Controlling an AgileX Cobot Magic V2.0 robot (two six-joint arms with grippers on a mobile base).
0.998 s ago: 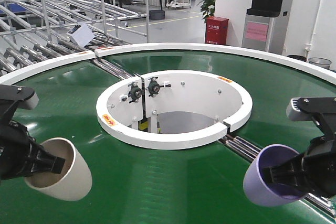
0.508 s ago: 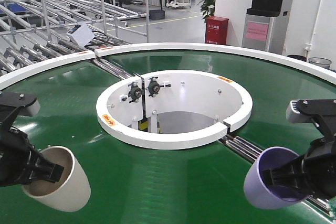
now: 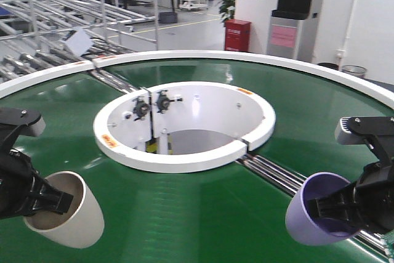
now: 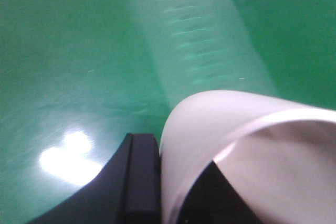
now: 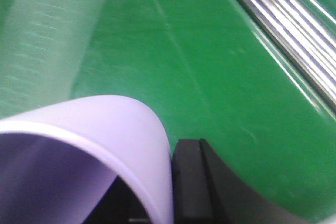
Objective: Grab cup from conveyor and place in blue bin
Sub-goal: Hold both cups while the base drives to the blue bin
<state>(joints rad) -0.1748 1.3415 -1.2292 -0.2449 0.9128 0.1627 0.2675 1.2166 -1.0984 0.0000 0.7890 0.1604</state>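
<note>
The conveyor (image 3: 184,214) is a dark green ring belt with white rims around a white-walled round opening (image 3: 209,109). My left gripper (image 3: 54,201) is shut on the rim of a cream cup (image 3: 71,217), held tilted just above the belt at the lower left. In the left wrist view the cream cup (image 4: 252,145) sits between the fingers (image 4: 139,177), one outside the wall and one inside. My right gripper (image 3: 329,207) is shut on the rim of a purple cup (image 3: 308,220), tilted over the belt at the lower right; the purple cup also shows in the right wrist view (image 5: 105,124). The blue bin is out of view.
A strip of metal rollers (image 3: 277,173) crosses the belt between the opening and my right arm, also in the right wrist view (image 5: 283,30). Behind the conveyor stand metal roller racks (image 3: 61,4), a red cabinet (image 3: 237,35) and a water dispenser (image 3: 289,16).
The conveyor and the background have shifted left in the front view while both grippers keep their places in it. Both cups stay held; the cream cup sits slightly lower.
</note>
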